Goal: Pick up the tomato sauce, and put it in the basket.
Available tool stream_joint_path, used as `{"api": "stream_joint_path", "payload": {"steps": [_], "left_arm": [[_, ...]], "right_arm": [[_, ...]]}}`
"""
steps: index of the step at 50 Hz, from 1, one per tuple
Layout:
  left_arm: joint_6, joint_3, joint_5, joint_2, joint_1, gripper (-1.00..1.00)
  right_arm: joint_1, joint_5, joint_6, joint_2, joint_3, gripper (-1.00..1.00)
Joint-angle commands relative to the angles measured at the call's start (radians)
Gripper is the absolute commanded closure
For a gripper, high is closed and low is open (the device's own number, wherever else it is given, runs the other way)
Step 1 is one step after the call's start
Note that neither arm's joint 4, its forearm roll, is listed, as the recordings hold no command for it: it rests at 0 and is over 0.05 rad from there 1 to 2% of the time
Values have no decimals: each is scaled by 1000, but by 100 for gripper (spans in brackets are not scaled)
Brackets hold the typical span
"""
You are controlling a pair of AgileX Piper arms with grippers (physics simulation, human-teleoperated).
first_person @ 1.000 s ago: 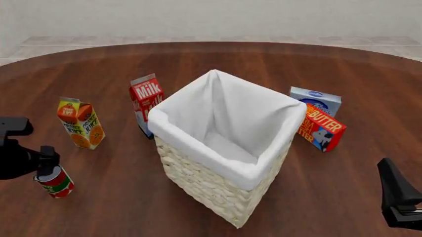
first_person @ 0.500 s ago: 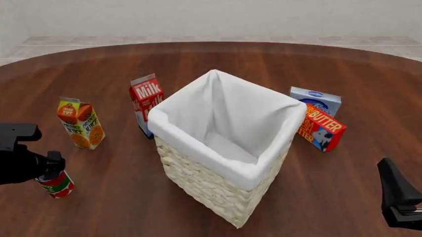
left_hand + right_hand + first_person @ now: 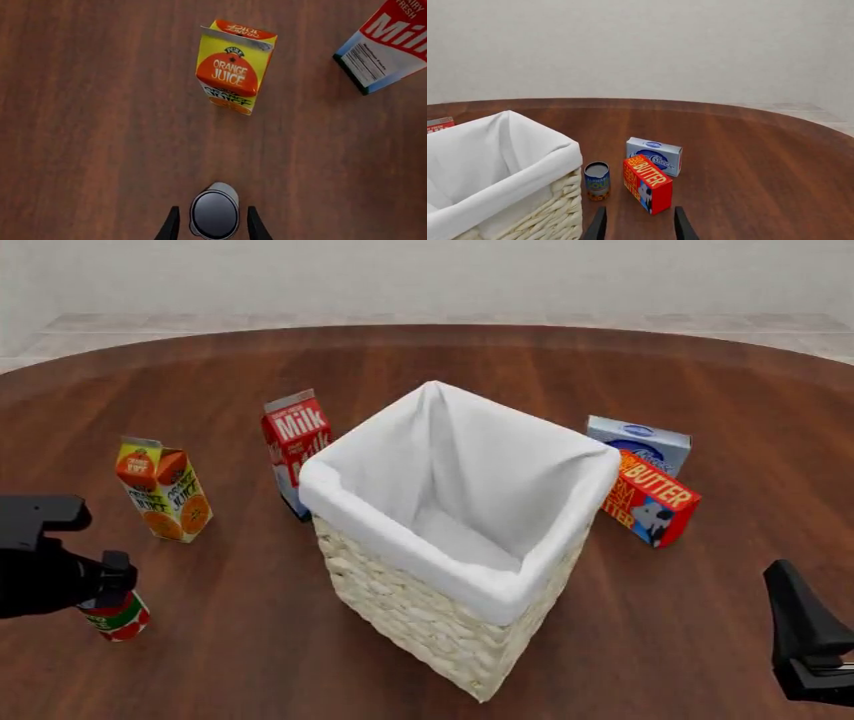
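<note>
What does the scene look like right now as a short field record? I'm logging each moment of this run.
target: tomato sauce, upright on the table, near-left of the basket
left gripper: fingers either side of the can, contact unclear
right gripper: open, holding nothing
basket contents: nothing visible inside
left of basket: orange juice carton, milk carton
right of basket: butter box, blue-white box, small can

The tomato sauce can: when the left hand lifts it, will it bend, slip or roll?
The tomato sauce can looks like rigid metal, so probably no bending. Its smooth round side between the left hand fingers may slip. If dropped sideways, it would likely roll on the table.
</note>
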Motion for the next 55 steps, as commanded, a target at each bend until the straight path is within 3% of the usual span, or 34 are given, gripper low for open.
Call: {"api": "stream_joint_path", "payload": {"steps": [1, 14, 16, 29, 33, 37, 49, 51, 55], "left_arm": [[3, 4, -29, 30, 2, -100], [10, 3, -32, 37, 10, -100], [13, 26, -88, 71, 12, -100], [10, 15, -79, 78, 13, -100], [16, 41, -139, 118, 18, -100], [14, 28, -110, 108, 16, -100], [22, 54, -175, 158, 20, -100], [22, 41, -133, 130, 21, -100], [26, 63, -183, 162, 23, -100]], "right_arm": [[0, 0, 0, 0, 0, -100], [0, 0, 0, 0, 0, -100], [0, 0, 0, 0, 0, -100], [0, 0, 0, 0, 0, -100], [0, 0, 0, 0, 0, -100], [0, 0, 0, 0, 0, -100], [0, 0, 0, 0, 0, -100], [0, 0, 0, 0, 0, -100], [0, 0, 0, 0, 0, -100]]}}
